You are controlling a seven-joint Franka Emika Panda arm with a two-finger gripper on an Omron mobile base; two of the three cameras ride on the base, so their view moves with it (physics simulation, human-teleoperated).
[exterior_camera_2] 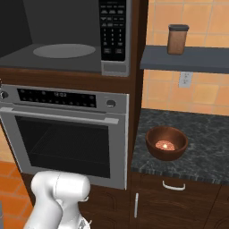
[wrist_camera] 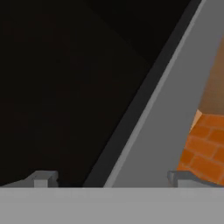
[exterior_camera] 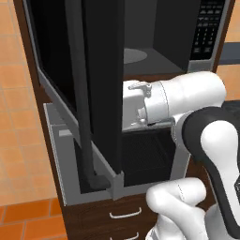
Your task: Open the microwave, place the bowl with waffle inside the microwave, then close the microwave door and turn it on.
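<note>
My gripper (wrist_camera: 109, 181) is spread wide, empty, close against the swung-open microwave door (exterior_camera: 61, 61). Bowl (exterior_camera_2: 167, 142) with waffle (exterior_camera_2: 164, 145) sits on the counter (exterior_camera_2: 210, 147).

microwave (exterior_camera_2: 67, 40) above oven (exterior_camera_2: 67, 134), bowl (exterior_camera_2: 167, 143) on counter (exterior_camera_2: 201, 147) to the right

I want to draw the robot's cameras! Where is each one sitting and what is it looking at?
Left base view: behind the arm's left, facing the open microwave door; white arm at lower right.
Right base view: behind the arm's right, facing the microwave, oven and bowl; arm at lower left.
Hand view: on the hand, close against the door; open gripper at the bottom.
Both base views share the turntable.
</note>
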